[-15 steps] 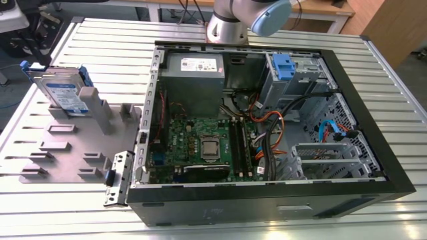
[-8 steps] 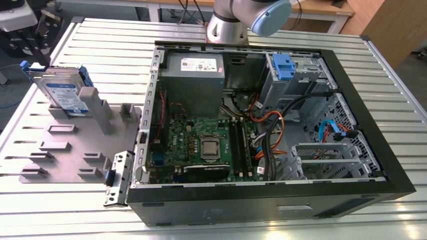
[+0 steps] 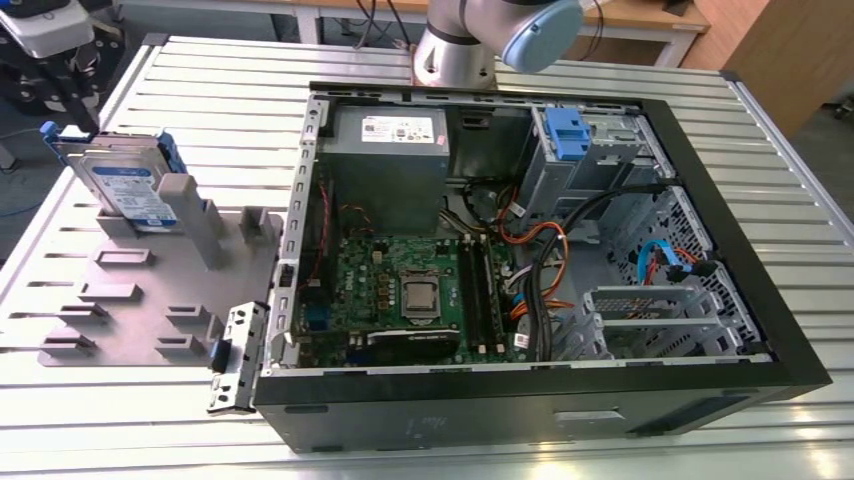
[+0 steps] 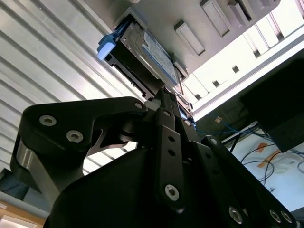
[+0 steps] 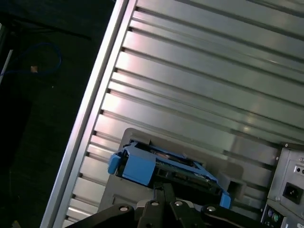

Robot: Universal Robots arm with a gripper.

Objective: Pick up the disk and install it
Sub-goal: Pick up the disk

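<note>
Gripper (image 4: 166, 93) by disk (image 3: 128, 186), upright on its long edge in grey rack (image 3: 134, 300)

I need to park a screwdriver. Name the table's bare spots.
Bare table slats: the near edge before the grey fixture plate, and beyond it beside the computer case. Crowded: the plate, holding the disk, and the case interior.

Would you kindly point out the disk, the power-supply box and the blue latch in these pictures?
the disk (image 3: 130, 188): exterior view, on its printed label.
the power-supply box (image 3: 387, 183): exterior view, on its grey face.
the blue latch (image 3: 567, 135): exterior view, on its plastic body.
</note>
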